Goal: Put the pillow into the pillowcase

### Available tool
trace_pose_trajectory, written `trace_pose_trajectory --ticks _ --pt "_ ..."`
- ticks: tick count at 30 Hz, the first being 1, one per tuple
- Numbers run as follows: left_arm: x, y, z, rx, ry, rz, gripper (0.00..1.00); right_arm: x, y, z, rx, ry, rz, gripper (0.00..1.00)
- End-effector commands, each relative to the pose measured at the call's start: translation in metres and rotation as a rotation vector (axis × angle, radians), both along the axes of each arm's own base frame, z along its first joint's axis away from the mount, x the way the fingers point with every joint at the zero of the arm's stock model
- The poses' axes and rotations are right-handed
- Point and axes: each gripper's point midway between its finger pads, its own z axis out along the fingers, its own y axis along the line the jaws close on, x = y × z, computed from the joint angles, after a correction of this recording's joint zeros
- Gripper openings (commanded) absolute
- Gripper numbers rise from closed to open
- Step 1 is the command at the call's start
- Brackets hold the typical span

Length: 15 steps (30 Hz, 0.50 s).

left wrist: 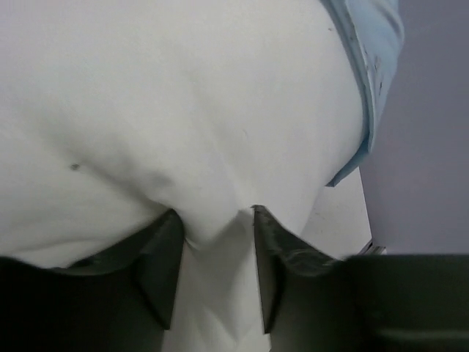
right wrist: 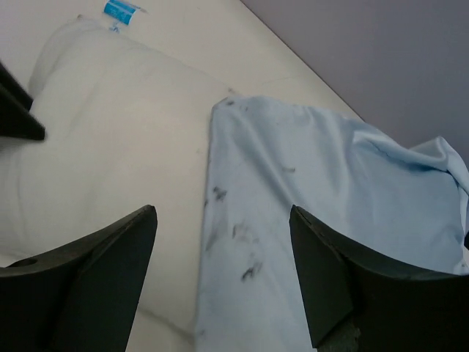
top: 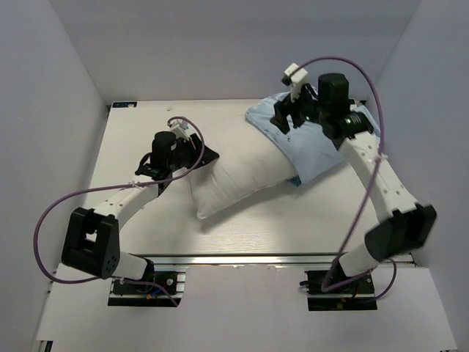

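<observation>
The white pillow (top: 234, 176) lies slantwise on the table, its far right end tucked inside the light blue pillowcase (top: 315, 150). My left gripper (top: 204, 156) is at the pillow's left end. In the left wrist view its jaws (left wrist: 215, 213) stand apart, with a peak of pillow (left wrist: 183, 95) fabric poking between the tips; the pillowcase (left wrist: 374, 59) rim shows at the upper right. My right gripper (top: 287, 117) hovers over the pillowcase's back left part. It is wide open (right wrist: 222, 213) above the pillowcase (right wrist: 330, 191) edge where that lies on the pillow (right wrist: 110, 132), holding nothing.
White walls close in the table (top: 139, 132) on the left, back and right. A small blue label (top: 124, 105) is at the pillow's left end. A metal rail (top: 242, 259) runs along the near edge by the arm bases.
</observation>
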Motion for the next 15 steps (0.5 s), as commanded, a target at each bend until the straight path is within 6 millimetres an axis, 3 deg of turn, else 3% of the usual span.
trace_pose_trajectory --ticks 1,3,4,5,7,9,11,15 --pt "-0.006 -0.004 0.047 -0.054 -0.057 -0.015 0.56 -0.035 -0.006 -0.042 -0.066 0.057 0.014 0.78" --pt "-0.014 -0.001 0.057 -0.051 -0.056 -0.016 0.58 -0.052 -0.016 -0.049 -0.051 0.053 -0.024 0.78" --pt "-0.017 0.001 0.059 -0.046 -0.058 -0.011 0.62 -0.063 -0.025 -0.083 -0.087 0.109 -0.043 0.78" --pt "-0.021 0.004 0.060 -0.032 -0.055 -0.006 0.65 -0.072 -0.030 -0.080 -0.080 0.084 -0.060 0.78" --pt "-0.033 0.015 0.065 0.002 -0.058 0.023 0.73 -0.077 -0.045 -0.105 -0.124 0.086 -0.139 0.78" --pt "-0.047 0.029 0.061 0.046 -0.035 0.062 0.76 -0.073 -0.058 -0.115 -0.156 0.076 -0.209 0.78" --pt "-0.059 0.036 0.042 0.076 0.016 0.073 0.78 -0.061 -0.073 -0.122 -0.196 0.047 -0.306 0.78" --pt "-0.076 0.037 -0.001 0.068 0.113 0.068 0.83 -0.048 -0.074 -0.131 -0.212 0.034 -0.340 0.75"
